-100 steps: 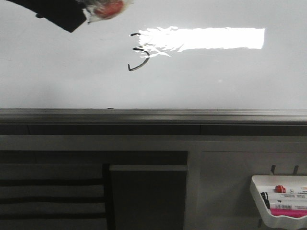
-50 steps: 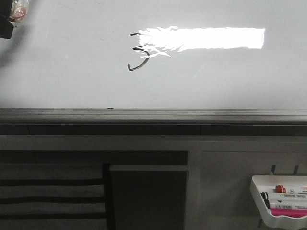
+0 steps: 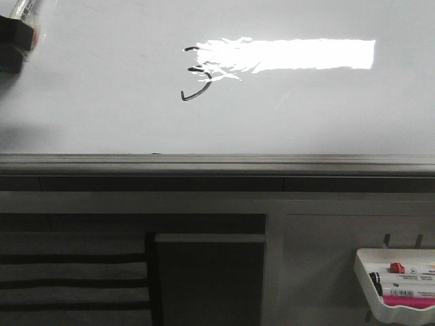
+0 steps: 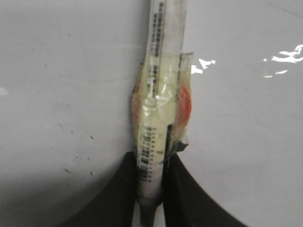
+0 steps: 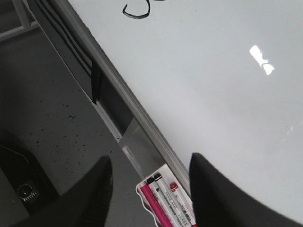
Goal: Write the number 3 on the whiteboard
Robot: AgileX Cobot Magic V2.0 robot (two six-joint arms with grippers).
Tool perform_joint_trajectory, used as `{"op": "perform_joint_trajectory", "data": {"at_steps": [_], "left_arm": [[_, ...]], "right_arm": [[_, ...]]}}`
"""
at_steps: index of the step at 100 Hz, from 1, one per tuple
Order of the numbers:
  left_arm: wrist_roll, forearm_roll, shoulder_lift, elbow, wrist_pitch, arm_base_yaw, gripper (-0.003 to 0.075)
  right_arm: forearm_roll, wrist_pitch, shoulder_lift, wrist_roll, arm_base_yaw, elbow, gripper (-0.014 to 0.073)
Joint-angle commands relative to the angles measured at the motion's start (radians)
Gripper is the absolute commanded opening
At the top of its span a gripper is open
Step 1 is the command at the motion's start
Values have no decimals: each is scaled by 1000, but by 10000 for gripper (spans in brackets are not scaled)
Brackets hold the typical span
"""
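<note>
The whiteboard (image 3: pixel 285 115) fills the upper front view, glossy with a bright rectangular glare. The number 3 (image 3: pixel 196 75) is a thin dark digit just left of the glare, its right side washed out; its lower curve shows in the right wrist view (image 5: pixel 135 12). My left gripper (image 3: pixel 13 37) is at the board's far upper left, shut on a white marker (image 4: pixel 161 94) wrapped in clear tape with a red patch; the marker points at the board (image 4: pixel 61 71). My right gripper (image 5: pixel 150 189) is open and empty, off the board, above the marker tray.
A grey rail (image 3: pixel 217 165) runs under the board. A small white tray (image 3: pixel 397 278) at the lower right holds a pink, two black-capped and a red-capped marker; it also shows in the right wrist view (image 5: pixel 163 201). Dark panels and a speckled floor (image 5: pixel 52 127) lie below.
My left gripper with the marker moved from the upper middle of the board, near the 3, out to the far upper left corner. The 3 is unchanged.
</note>
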Motion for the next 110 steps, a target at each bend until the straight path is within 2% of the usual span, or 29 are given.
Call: {"op": "perform_joint_trajectory", "data": {"at_steps": [1, 18, 25, 47, 58, 67, 79, 87, 94, 101, 110], "left_arm": [[-12, -8, -3, -26, -48, 5, -19], [-12, -8, 3, -26, -48, 5, -15], [-12, -8, 3, -26, -48, 5, 19], [-6, 27, -9, -26, -48, 5, 283], [-6, 127, -50, -31, -14, 5, 361], [-6, 176, -115, -48, 98, 5, 370], [-6, 330, -260, -114, 397, 5, 370], [-12, 416, -357, -166, 605, 5, 368], [-63, 482, -443, -188, 714, 5, 358], [-199, 533, -525, -184, 738, 7, 328], [-327, 557, -617, -148, 700, 17, 260]], "right_arm": [[14, -50, -11, 0, -7, -26, 327], [14, -50, -11, 0, -7, -26, 327], [14, -48, -11, 0, -7, -26, 327], [4, -34, -11, 0, -7, -26, 327], [-45, 7, -15, 61, -7, -33, 327], [-136, 49, -15, 242, -7, -53, 327], [-299, 80, -38, 552, -7, -52, 324], [-322, 42, -73, 687, -7, -5, 324], [-322, -50, -123, 756, -7, 69, 320], [-322, -177, -184, 787, -7, 151, 257], [-322, -340, -261, 793, -7, 240, 85]]}}
